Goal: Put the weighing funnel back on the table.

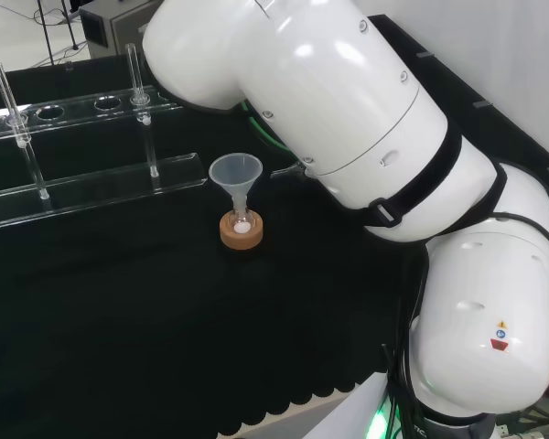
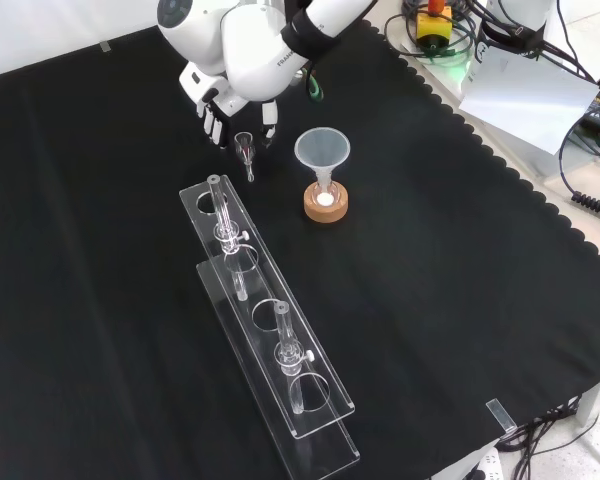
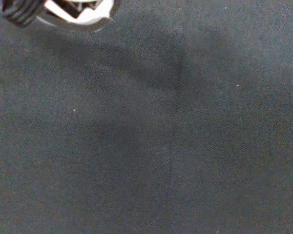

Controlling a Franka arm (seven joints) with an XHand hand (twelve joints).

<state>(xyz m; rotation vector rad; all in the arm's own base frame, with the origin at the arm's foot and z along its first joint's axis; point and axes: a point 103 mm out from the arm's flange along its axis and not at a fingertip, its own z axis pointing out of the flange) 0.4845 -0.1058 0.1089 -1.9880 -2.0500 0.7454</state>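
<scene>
Hand: one weighing funnel (image 2: 245, 150) (one stem (image 2: 283, 335))

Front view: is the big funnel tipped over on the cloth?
No: the funnel stands mouth up, with its stem in the small flask that sits on the cork ring.

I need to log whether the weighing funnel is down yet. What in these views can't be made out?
Front view: the small clear weighing funnel is in the black and white hand; too small to tell whether it touches the black cloth.
Head view: the big white arm link stands before that spot.
Wrist view: the hand is a blurred part cut off by the edge.
</scene>
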